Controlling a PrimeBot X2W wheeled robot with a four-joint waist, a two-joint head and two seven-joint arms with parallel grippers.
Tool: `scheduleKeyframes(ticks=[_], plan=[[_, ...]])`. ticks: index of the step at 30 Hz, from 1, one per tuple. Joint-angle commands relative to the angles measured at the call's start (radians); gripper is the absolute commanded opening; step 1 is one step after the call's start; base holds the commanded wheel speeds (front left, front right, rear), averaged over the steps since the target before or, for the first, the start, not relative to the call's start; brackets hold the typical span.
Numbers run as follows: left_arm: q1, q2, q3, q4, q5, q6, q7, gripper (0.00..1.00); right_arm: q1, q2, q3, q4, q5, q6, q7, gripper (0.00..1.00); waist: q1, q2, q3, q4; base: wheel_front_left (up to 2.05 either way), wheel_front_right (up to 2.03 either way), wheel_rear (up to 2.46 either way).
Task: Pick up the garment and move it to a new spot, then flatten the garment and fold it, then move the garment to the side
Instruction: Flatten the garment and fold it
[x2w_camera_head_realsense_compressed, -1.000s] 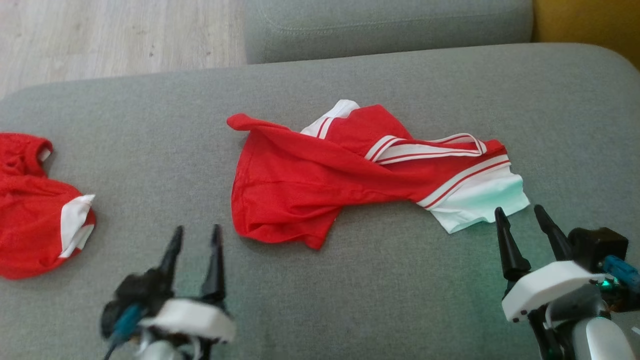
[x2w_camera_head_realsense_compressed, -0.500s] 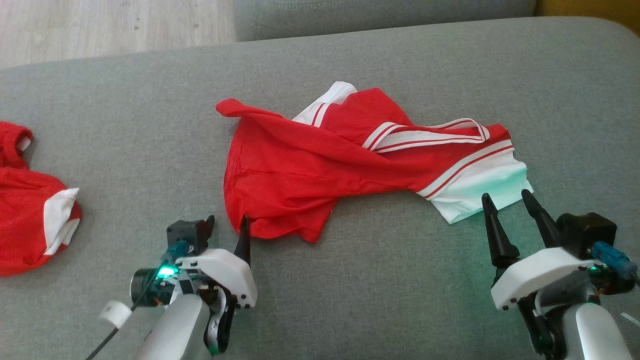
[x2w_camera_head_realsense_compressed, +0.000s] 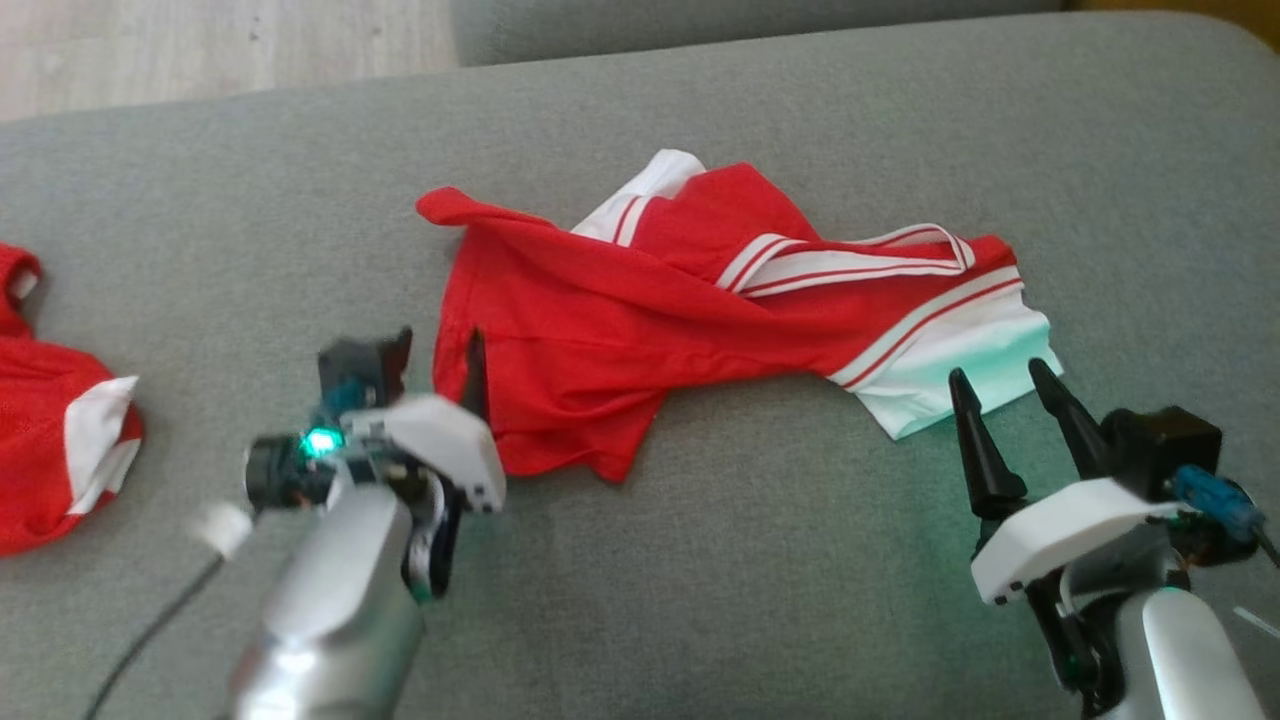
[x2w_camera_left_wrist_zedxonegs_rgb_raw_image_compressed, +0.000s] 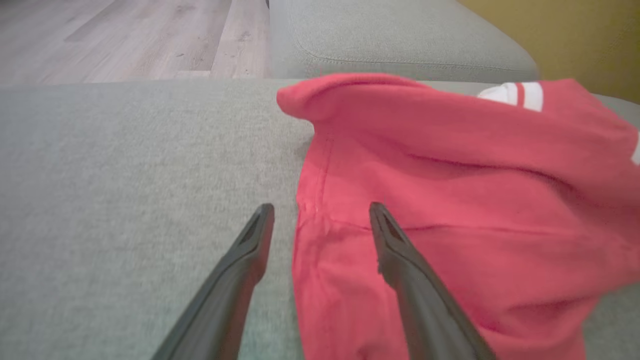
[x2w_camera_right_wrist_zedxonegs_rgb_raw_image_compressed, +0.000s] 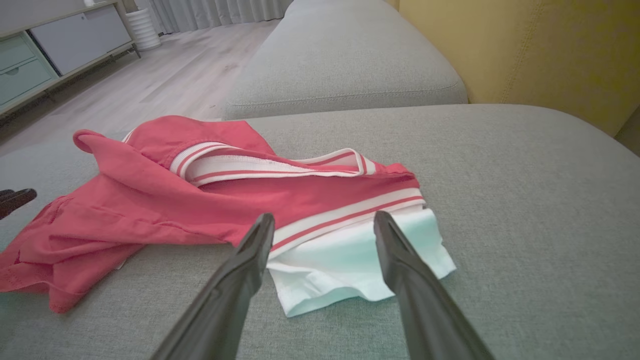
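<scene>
Red-and-white garment on grey cushion — left jaws apart, seemingly astride its edge; right jaws apart.

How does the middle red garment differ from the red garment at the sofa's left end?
The middle garment lies stretched out and twisted; the left garment is bunched and cut by the head view's edge. The middle garment shows striped bands and a white panel; the left garment shows a plain white patch. Both are red and white, on the grey sofa.
</scene>
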Motion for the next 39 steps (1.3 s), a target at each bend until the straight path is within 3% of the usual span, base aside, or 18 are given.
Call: scheduleKeyframes(ticks=[1, 12, 13, 15, 22, 27, 33, 39], plan=[[-0.069, 0.024, 0.037, -0.015, -0.003, -0.006, 0.009, 1.0, -0.043, -0.018, 0.03, -0.041, 0.006, 0.008, 0.002, 1.0, 0.0, 0.0, 0.01, -0.01, 0.0, 0.0, 0.0], [-0.186, 0.055, 0.019, 0.151, -0.007, -0.011, 0.168, 1.0, -0.083, -0.018, 0.056, -0.036, 0.009, 0.008, -0.01, 1.0, 0.0, 0.0, 0.079, -0.059, 0.0, 0.0, 0.0], [-0.188, 0.054, 0.018, 0.156, -0.013, -0.021, 0.173, 0.83, -0.084, -0.017, 0.054, -0.035, 0.009, 0.008, -0.012, 1.0, 0.0, 0.0, 0.083, -0.058, 0.0, 0.0, 0.0], [-0.195, 0.051, 0.012, 0.163, -0.02, -0.047, 0.159, 0.0, -0.096, -0.016, 0.052, -0.023, 0.009, 0.008, -0.014, 1.0, 0.0, 0.0, 0.092, -0.055, 0.0, 0.0, 0.0], [-0.199, 0.062, 0.026, 0.17, -0.054, -0.084, 0.148, 0.0, -0.23, -0.021, -0.006, 0.068, -0.021, 0.008, 0.052, 1.0, 0.0, 0.0, 0.106, -0.049, 0.0, 0.0, 0.0], [-0.182, 0.066, 0.035, 0.143, -0.077, -0.107, 0.127, 0.0, -0.317, -0.021, -0.092, 0.226, -0.068, 0.008, 0.14, 1.0, 0.0, 0.0, 0.113, -0.025, 0.0, 0.0, 0.0], [-0.166, 0.061, 0.032, 0.108, -0.089, -0.115, 0.106, 0.0, -0.327, -0.016, -0.177, 0.355, -0.131, 0.008, 0.204, 1.0, 0.0, 0.0, 0.119, 0.005, 0.0, 0.0, 0.0], [-0.153, 0.064, 0.03, 0.086, -0.094, -0.118, 0.091, 0.0, -0.321, -0.011, -0.169, 0.401, -0.132, 0.008, 0.209, 1.0, 0.0, 0.0, 0.12, 0.011, 0.0, 0.0, 0.0]])
